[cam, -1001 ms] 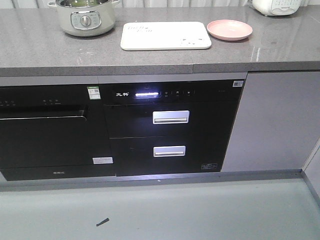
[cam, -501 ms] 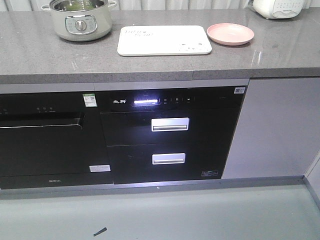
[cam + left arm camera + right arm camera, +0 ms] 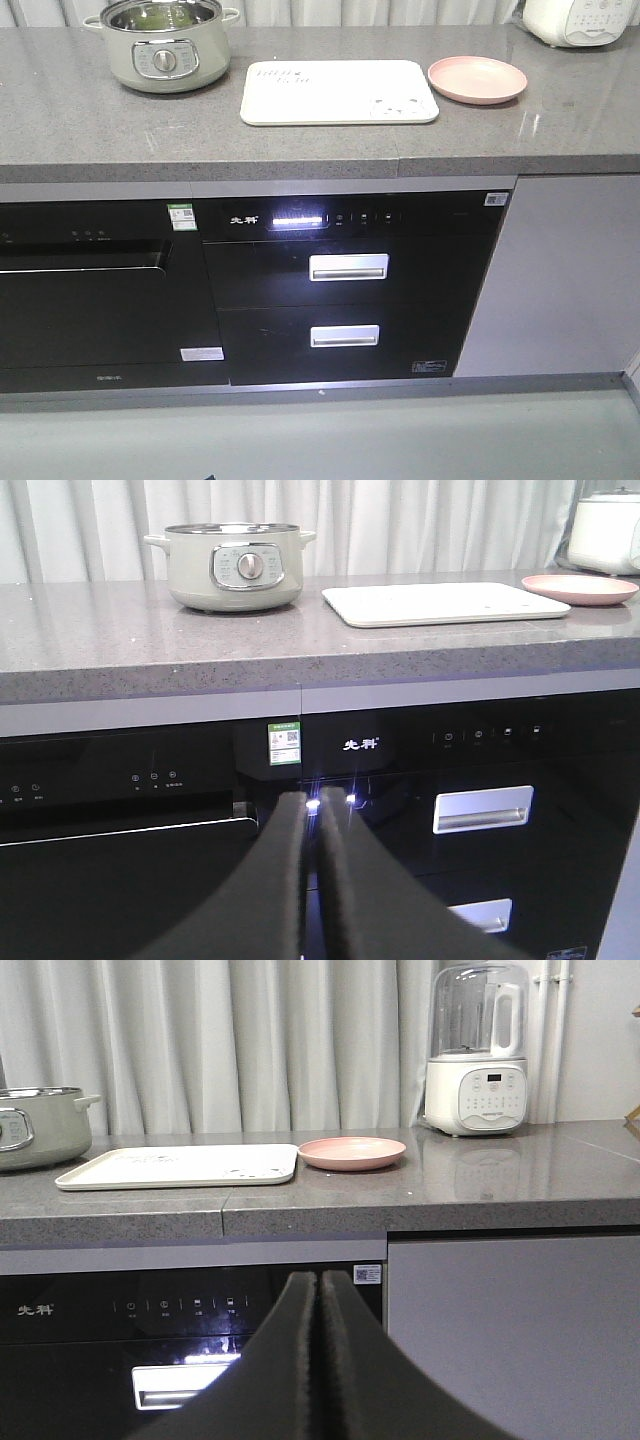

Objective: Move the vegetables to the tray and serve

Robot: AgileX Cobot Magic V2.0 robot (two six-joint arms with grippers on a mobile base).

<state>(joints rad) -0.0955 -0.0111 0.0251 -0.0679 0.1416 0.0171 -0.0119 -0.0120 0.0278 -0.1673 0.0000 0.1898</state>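
Observation:
The cream tray (image 3: 340,92) lies flat on the grey countertop (image 3: 80,110), with the round pink plate (image 3: 477,79) just to its right. Both wrist views show the tray (image 3: 445,602) (image 3: 180,1165) bare. The vegetables are not clearly in view; only a greenish patch shows inside the pot (image 3: 165,45). My left gripper (image 3: 313,805) is shut and empty, held level above counter height, facing the black appliance. My right gripper (image 3: 319,1278) is also shut and empty, held above counter height, facing the cabinet. Neither gripper shows in the front-facing view.
A white blender-type appliance (image 3: 477,1050) stands at the counter's back right. Under the counter sit a black oven (image 3: 90,290) and a black unit with two silver drawer handles (image 3: 348,266). The grey cabinet door (image 3: 560,270) is to the right. Curtains hang behind.
The front view has closed in on the counter: tray, plate and pot sit lower and slightly further right in frame, and less floor shows. Nothing on the counter has moved.

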